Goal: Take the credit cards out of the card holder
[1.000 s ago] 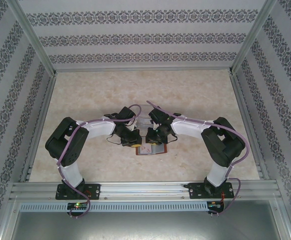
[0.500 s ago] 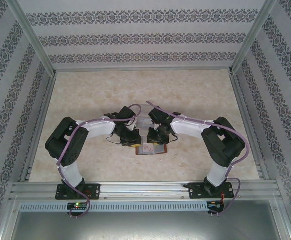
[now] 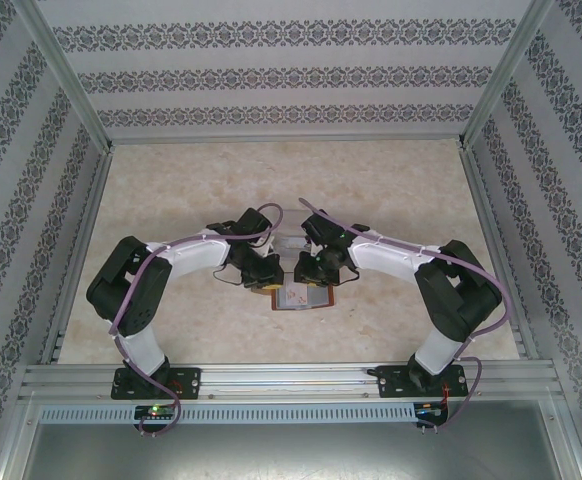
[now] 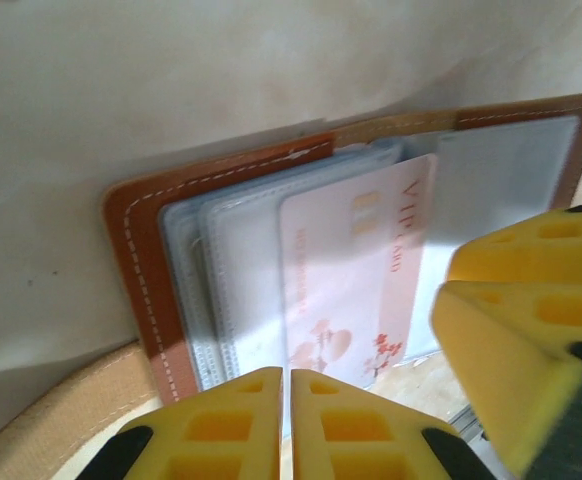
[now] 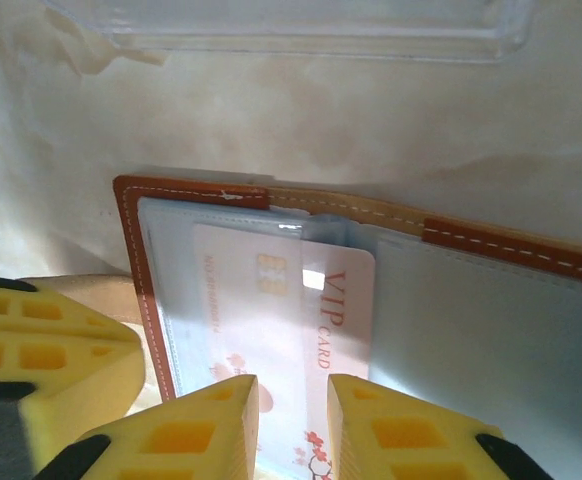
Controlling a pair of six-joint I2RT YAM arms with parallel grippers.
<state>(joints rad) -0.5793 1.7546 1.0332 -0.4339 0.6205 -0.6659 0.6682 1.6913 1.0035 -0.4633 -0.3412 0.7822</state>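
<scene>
Here we are over the middle of the table, both arms folded in toward each other above the card holder. We see it lying flat and wide open, its reddish-brown cover down and its white stitching running around the rim. Its tan strap trails off the left side. The bluish-grey sleeves face up.

Among those sleeves lies the pink card, face up, with a gold chip and red "VIP CARD" lettering, reaching across the fold at the holder's middle. Whether its far end sits inside a sleeve, we cannot tell.

Now the left gripper: its yellow fingers are pressed together, with only the thinnest slit between them. It hangs at the near edge of the holder's stitched side. Whether anything thin is nipped in there, we cannot make out.

Over to the right gripper: its jaws stand a little apart, a narrow gap and nowhere near wide. The card's near end shows through that gap, and the card runs on under both fingertips. So the fingers are over it, not clamped around it. Whether they touch it, we cannot say.

The two grippers sit just beside each other. Beyond the holder, apart from it, rests the clear tray.
</scene>
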